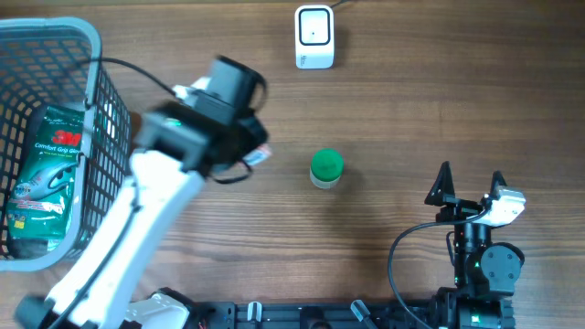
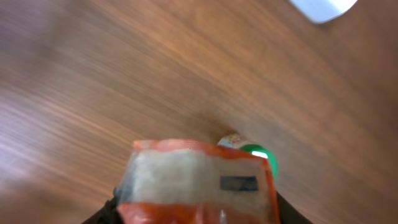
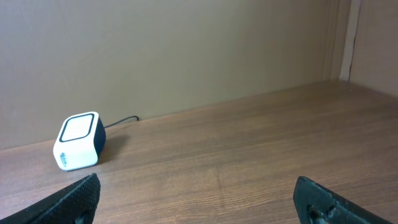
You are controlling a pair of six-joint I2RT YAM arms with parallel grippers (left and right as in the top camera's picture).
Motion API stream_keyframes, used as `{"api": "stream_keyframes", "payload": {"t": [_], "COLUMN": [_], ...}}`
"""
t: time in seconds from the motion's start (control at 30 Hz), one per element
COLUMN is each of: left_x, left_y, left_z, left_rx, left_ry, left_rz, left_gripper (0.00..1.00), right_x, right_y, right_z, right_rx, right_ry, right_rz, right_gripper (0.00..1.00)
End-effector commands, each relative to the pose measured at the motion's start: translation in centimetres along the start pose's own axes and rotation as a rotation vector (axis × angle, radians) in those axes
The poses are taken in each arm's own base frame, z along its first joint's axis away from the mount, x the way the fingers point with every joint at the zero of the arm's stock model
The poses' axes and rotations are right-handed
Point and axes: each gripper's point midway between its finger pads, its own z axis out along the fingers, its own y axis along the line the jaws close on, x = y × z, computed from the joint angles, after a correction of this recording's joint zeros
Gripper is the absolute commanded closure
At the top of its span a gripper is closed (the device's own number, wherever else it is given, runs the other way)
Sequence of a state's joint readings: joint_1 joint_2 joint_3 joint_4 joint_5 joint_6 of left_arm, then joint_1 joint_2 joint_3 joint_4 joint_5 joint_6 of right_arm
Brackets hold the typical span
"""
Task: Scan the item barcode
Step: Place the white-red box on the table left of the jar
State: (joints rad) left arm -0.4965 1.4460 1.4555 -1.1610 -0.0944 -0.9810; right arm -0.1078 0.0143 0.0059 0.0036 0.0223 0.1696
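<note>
One basket [image 1: 50, 35] at left edge, scanner [image 1: 313, 37] far

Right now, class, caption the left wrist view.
Orange-edged packet in the left gripper above the wooden table, green-capped container beyond.

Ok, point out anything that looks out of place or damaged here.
Nothing stands out. The scanner and green-capped jar stand upright, the basket holds its package, and the left gripper holds a packet.

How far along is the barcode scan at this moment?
Done: the packet is off the table, seemingly held in the left end effector. In hand: it hangs near the bottle, short of the scanner. Left, apparently: showing it to the scanner.
</note>
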Motion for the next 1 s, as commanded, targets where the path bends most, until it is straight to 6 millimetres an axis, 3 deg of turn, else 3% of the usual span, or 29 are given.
{"api": "stream_keyframes", "payload": {"t": [0.0, 0.1, 0.17, 0.2, 0.3, 0.47, 0.63, 0.8, 0.87, 0.97], "left_x": [5.9, 9.4, 10.2, 10.3, 10.3, 8.5, 3.5, -2.6, -5.2, -9.1], "left_y": [1.6, 3.4, 4.2, 4.3, 4.2, 2.1, 0.2, -1.9, -1.8, -0.2], "left_z": [8.0, 12.9, 14.2, 14.4, 14.2, 11.9, 5.5, -3.6, -7.3, -12.6], "left_rx": [-0.072, -0.102, -0.123, -0.132, -0.125, -0.056, -0.010, 0.126, 0.171, 0.218], "left_ry": [0.127, 0.197, 0.217, 0.220, 0.218, 0.175, -0.022, -0.278, -0.382, -0.527], "left_rz": [-0.015, -0.050, -0.049, -0.047, -0.047, -0.050, -0.052, 0.002, 0.006, -0.050], "left_gripper": [0.57, 0.57, 0.56, 0.50, 0.00, 0.00, 0.00, 0.00, 0.00, 0.00], "right_x": [-0.2, -0.2, -0.2, -0.2, -0.2, -0.2, -0.2, -0.2, -0.2, -0.2], "right_y": [0.3, 0.3, 0.3, 0.3, 0.3, 0.3, 0.3, 0.3, 0.3, 0.3], "right_z": [0.0, 0.0, 0.0, 0.0, 0.0, 0.0, 0.0, 0.0, 0.0, 0.0], "right_rx": [-0.015, -0.015, -0.015, -0.015, -0.015, -0.015, -0.015, -0.015, -0.015, -0.015], "right_ry": [-0.007, -0.007, -0.007, -0.007, -0.007, -0.007, -0.007, -0.007, -0.007, -0.007], "right_rz": [-0.012, -0.012, -0.012, -0.012, -0.012, -0.012, -0.012, -0.012, -0.012, -0.012], "right_gripper": [0.00, 0.00, 0.00, 0.00, 0.00, 0.00, 0.00, 0.01, 0.00, 0.00]}}
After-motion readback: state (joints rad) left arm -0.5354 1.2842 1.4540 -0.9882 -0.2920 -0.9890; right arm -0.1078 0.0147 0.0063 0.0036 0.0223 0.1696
